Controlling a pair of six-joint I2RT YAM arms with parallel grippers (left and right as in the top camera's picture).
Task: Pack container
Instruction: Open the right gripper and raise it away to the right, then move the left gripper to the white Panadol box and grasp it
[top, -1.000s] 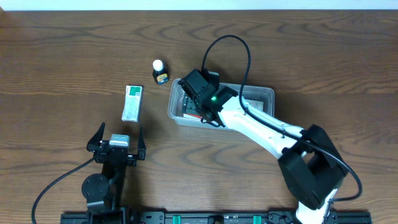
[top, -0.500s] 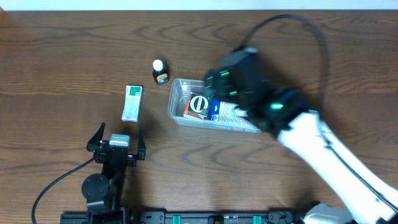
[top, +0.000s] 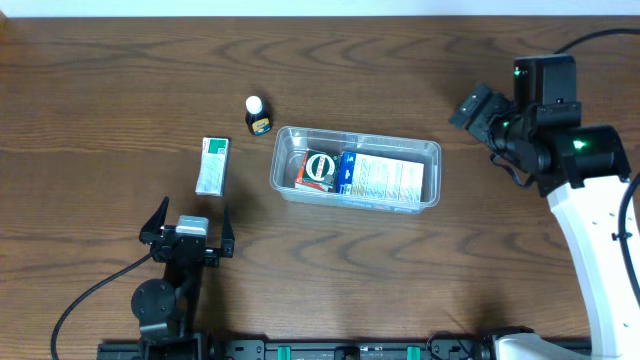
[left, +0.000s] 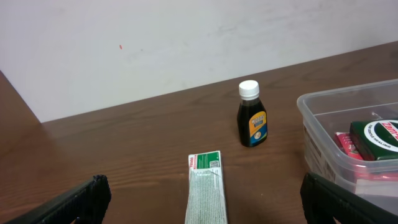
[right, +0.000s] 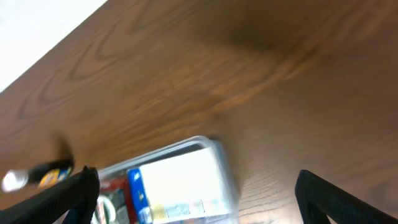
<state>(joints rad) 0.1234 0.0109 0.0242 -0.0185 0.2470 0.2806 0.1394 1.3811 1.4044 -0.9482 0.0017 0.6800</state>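
Note:
The clear container (top: 360, 132) stands mid-table with a red-and-green box (top: 319, 170) and a blue-and-white box (top: 380, 178) lying inside it. My right gripper (top: 478, 118) hangs open and empty to the right of the container, apart from it. Its wrist view looks down on the container (right: 227, 180) and the blue-and-white box (right: 180, 183) between the open gripper (right: 196, 186). My left gripper (top: 190, 216) rests open near the front edge. A green-and-white box (left: 206, 190) lies flat ahead of that gripper (left: 202, 198), which holds nothing.
A small dark bottle with a white cap (top: 257, 115) stands upright just left of the container's far corner, also seen as the bottle (left: 252, 115) beyond the green-and-white box (top: 212, 165). A white wall closes the table's far edge.
My right arm has drawn out of the container and swung far to the right, its jaws spreading wider. The blue-and-white box stays in the container. The left arm has not moved.

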